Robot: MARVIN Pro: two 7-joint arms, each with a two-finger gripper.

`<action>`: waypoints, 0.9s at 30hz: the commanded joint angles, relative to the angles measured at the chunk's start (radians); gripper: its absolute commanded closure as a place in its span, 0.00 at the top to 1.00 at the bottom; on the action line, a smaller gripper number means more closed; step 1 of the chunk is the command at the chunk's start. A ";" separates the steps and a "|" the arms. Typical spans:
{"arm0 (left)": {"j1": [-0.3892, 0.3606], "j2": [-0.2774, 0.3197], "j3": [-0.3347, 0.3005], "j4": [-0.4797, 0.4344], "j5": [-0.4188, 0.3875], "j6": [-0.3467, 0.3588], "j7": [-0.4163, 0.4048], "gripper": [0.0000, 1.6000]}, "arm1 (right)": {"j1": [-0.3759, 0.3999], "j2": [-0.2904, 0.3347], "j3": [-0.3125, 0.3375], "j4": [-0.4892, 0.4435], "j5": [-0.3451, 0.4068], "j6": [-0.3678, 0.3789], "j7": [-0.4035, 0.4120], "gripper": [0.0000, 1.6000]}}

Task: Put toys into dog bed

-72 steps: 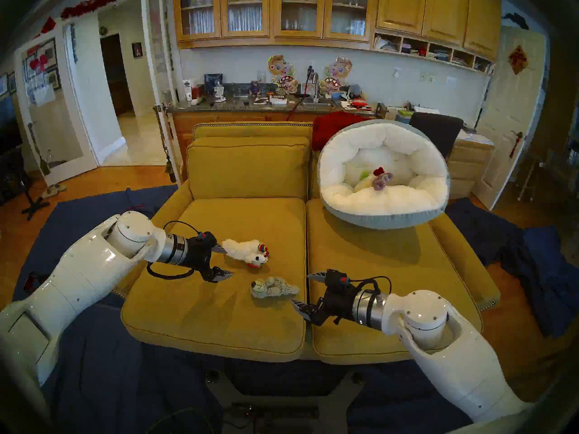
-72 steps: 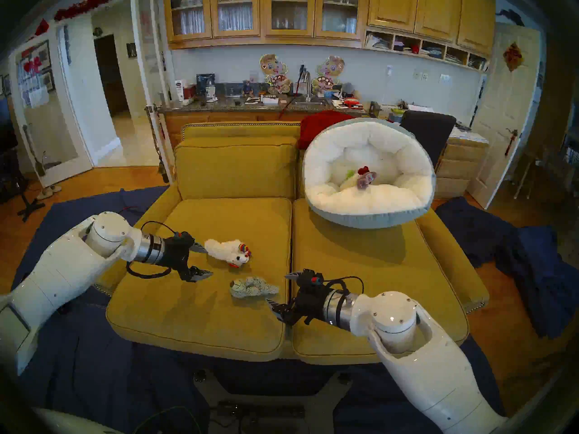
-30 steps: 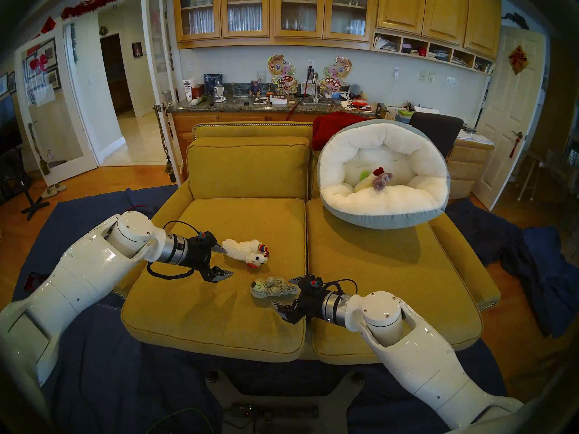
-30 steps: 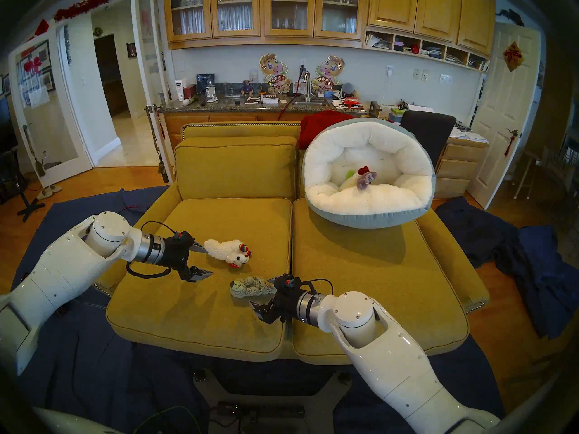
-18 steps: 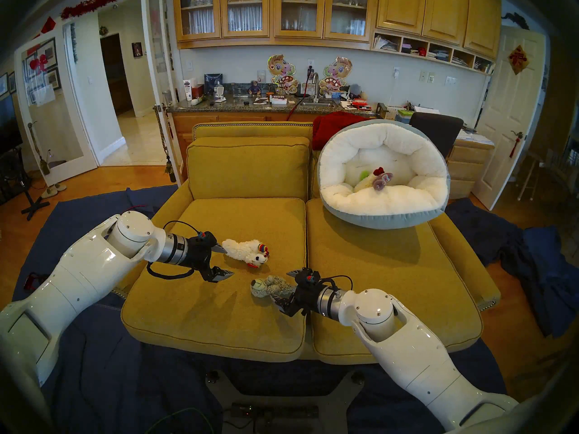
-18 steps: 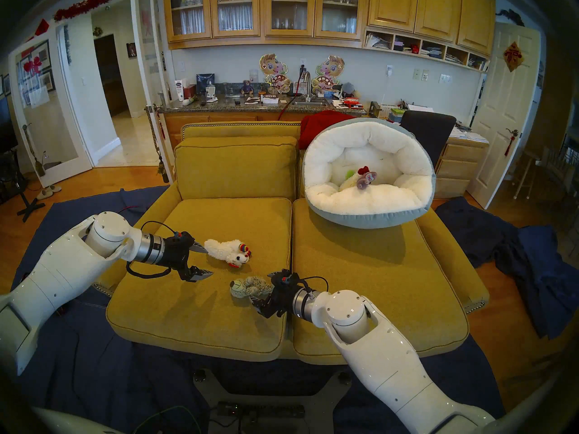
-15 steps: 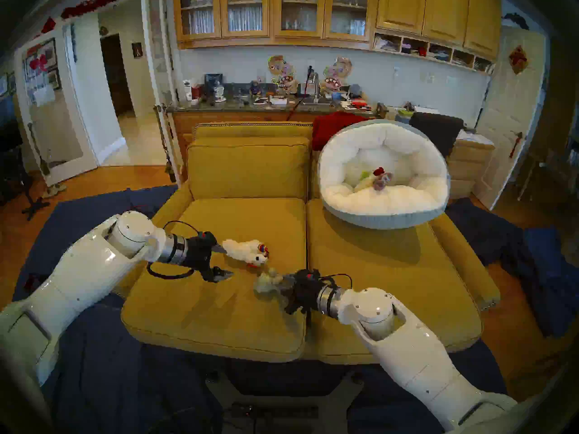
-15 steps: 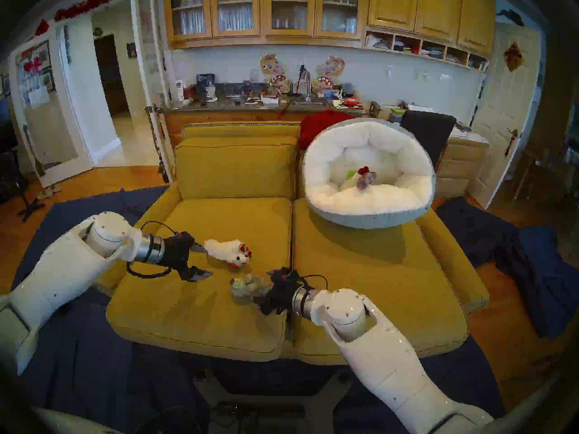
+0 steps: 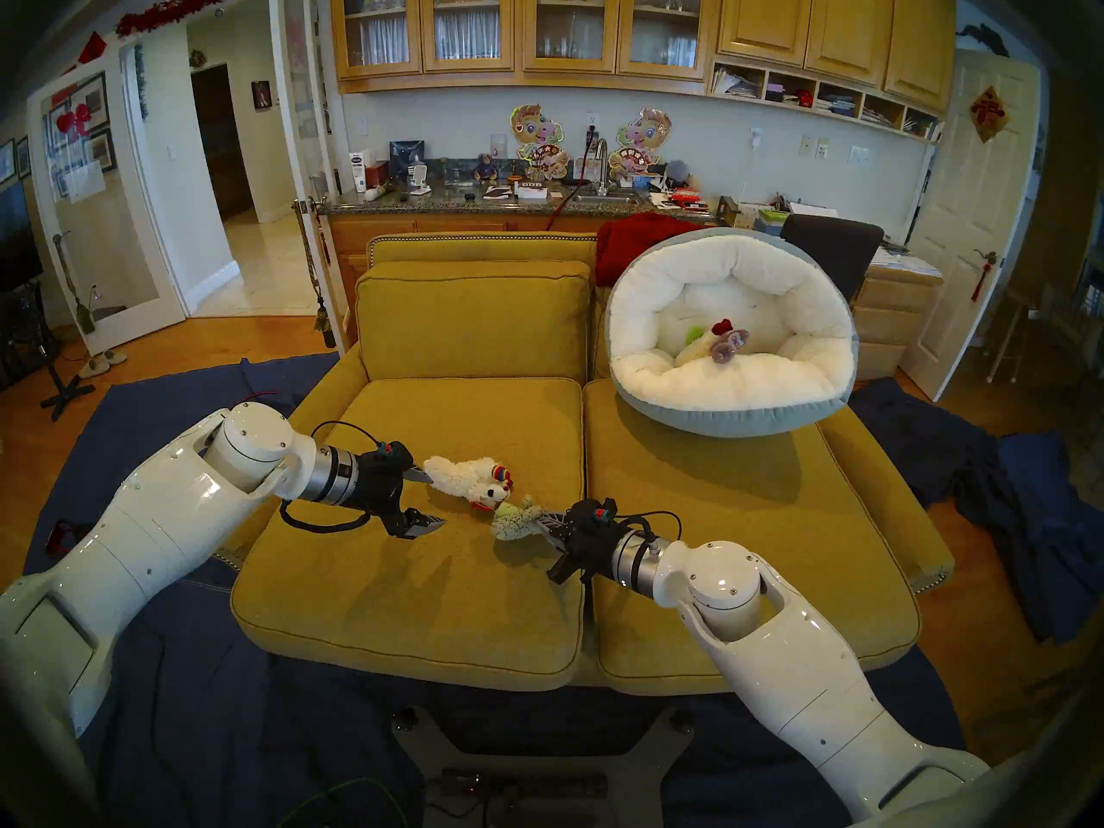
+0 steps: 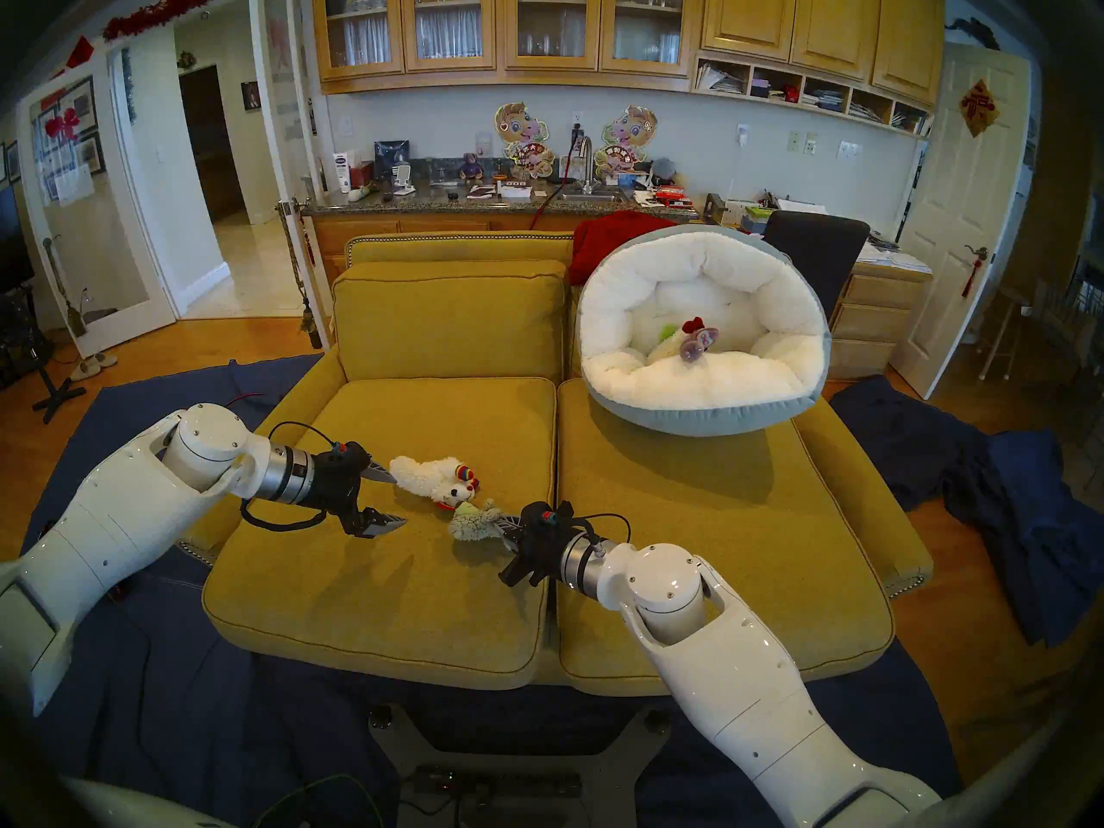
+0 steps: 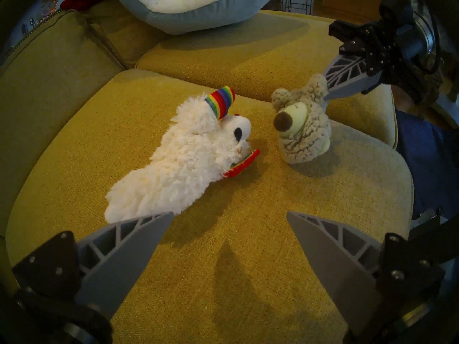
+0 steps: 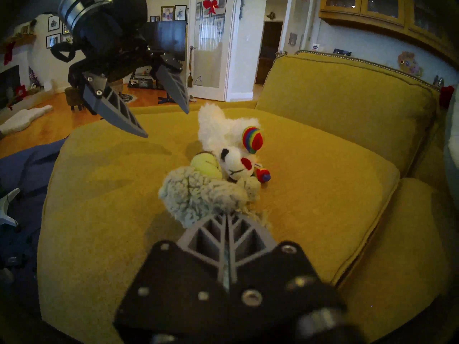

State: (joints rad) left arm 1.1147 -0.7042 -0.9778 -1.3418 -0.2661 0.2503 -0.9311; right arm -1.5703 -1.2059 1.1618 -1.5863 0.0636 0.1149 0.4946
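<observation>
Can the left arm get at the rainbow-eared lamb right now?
Probably yes: the left gripper is open just behind the lamb, nothing between them, though the beige toy crowds its head.

You see soft daylight on the sofa (image 9: 466,570), with shadows falling toward you beneath the open left claw (image 11: 229,239). Fisheye vignetting darkens every corner. In the right wrist view, the black mount nearest the lens blurs.

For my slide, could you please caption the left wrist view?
Open left gripper hovers by the rainbow-eared lamb; right gripper shut on the shaggy beige animal.
</observation>
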 commanded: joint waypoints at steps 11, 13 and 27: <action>-0.030 0.000 -0.018 -0.011 -0.003 -0.003 0.003 1.00 | 0.133 0.041 0.199 -0.134 0.029 0.026 -0.058 0.00; -0.029 0.000 -0.018 -0.011 -0.003 -0.003 0.003 1.00 | 0.141 0.040 0.235 -0.136 0.024 0.032 -0.070 0.00; -0.028 0.000 -0.018 -0.011 -0.003 -0.003 0.003 1.00 | 0.256 0.040 0.364 -0.067 -0.020 0.111 -0.138 0.00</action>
State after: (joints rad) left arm 1.1156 -0.7039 -0.9776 -1.3421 -0.2660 0.2501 -0.9300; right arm -1.4271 -1.1621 1.4809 -1.6627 0.0700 0.2127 0.3936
